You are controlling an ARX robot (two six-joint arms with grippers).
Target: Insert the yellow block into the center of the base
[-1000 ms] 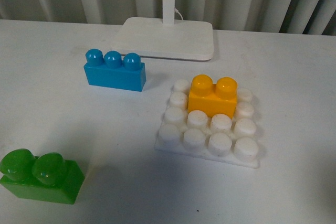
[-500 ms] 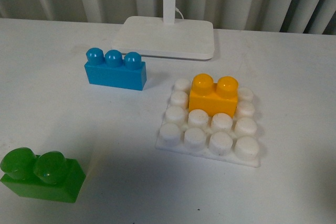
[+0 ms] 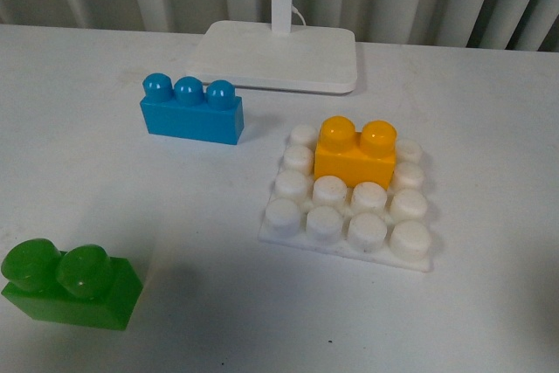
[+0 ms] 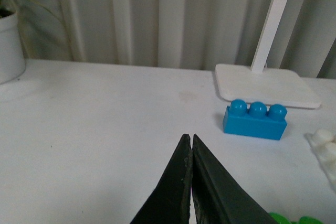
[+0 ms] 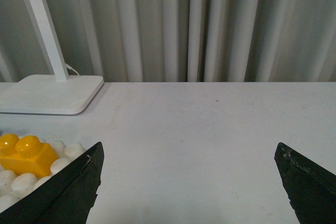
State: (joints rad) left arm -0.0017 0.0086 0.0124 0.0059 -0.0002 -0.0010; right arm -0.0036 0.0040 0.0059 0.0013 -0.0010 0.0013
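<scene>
Right end effector (image 5: 189,182) is hanging wide open and empty, left end effector (image 4: 190,148) is sitting closed on nothing, while the yellow block (image 3: 355,153) is resting on the base (image 3: 349,203) near centre, apparently inserted.

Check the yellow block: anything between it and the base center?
Nothing visible. The yellow block already sits on the base, over the middle two columns but toward the far rows, not dead center. The right hand is open and away from it, with only bare table between.
</scene>
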